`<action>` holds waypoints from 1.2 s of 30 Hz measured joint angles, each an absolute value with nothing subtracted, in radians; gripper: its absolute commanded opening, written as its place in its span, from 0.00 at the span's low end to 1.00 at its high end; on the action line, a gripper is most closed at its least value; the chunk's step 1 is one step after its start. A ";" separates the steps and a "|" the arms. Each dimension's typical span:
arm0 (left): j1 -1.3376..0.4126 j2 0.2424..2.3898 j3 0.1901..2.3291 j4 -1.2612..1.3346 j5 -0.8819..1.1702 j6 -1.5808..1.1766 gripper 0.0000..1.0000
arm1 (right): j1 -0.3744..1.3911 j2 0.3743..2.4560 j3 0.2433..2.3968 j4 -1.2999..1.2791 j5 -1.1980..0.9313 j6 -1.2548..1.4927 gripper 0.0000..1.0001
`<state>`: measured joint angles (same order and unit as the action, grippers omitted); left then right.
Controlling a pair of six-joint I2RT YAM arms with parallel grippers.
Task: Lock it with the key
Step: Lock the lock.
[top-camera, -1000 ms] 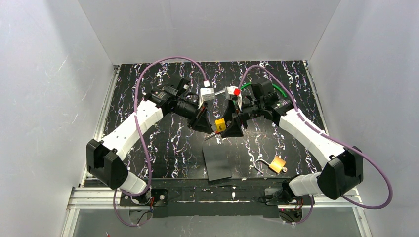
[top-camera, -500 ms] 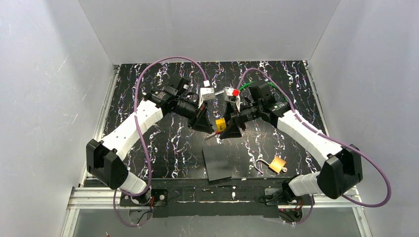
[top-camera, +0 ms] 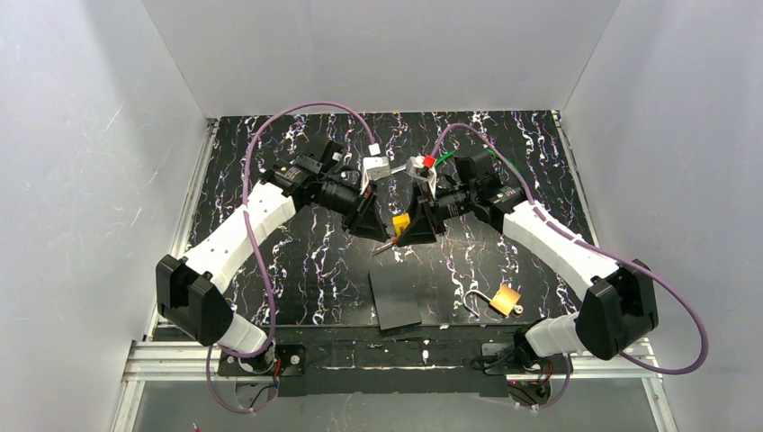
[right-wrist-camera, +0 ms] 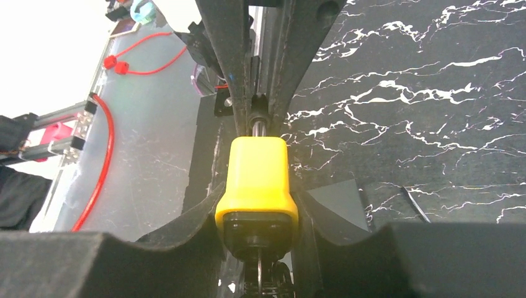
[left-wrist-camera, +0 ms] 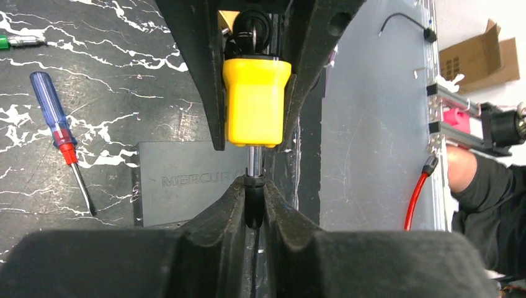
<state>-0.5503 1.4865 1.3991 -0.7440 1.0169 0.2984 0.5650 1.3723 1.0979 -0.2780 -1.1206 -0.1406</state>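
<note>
Top external view: the key [top-camera: 400, 221] off the desk [top-camera: 270, 171], in the air up and left of the padlock [top-camera: 507, 300] and well apart from it, held at both ends. Left pincer [left-wrist-camera: 254, 202] all but closed, clamped on the silvery shaft. Right pincer [right-wrist-camera: 257, 202] parted only as wide as the yellow head, fingers seemingly pressed to both its sides. Judged early to midway: key lifted and apparently being passed from one pincer to the other; padlock lying alone on the desk, shackle swung open, touched by nothing. Left to do, on this reading: carrying the key to the padlock, seating it in the keyhole, closing the shackle, turning. Counted: one key, one padlock, two pincers, one red-and-blue screwdriver [left-wrist-camera: 59, 127], one dark mat [top-camera: 396, 301]. Mat just left of the padlock, screwdriver near the mat and farther from the padlock.
</note>
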 measured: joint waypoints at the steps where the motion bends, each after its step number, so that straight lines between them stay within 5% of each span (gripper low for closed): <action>1: -0.545 1.485 1.398 -0.733 1.019 0.287 0.34 | 0.563 1.374 1.097 -0.265 -1.124 -0.124 0.01; 5: -0.485 1.449 1.368 -0.642 1.036 0.207 0.49 | 0.550 1.379 1.097 -0.200 -1.130 -0.040 0.01; 17: -0.367 1.316 1.183 -0.194 1.099 -0.210 0.50 | 0.515 1.385 1.062 0.231 -1.129 0.398 0.01; 36: -0.368 1.313 1.137 0.030 1.158 -0.427 0.19 | 0.514 1.394 1.016 0.517 -1.147 0.669 0.01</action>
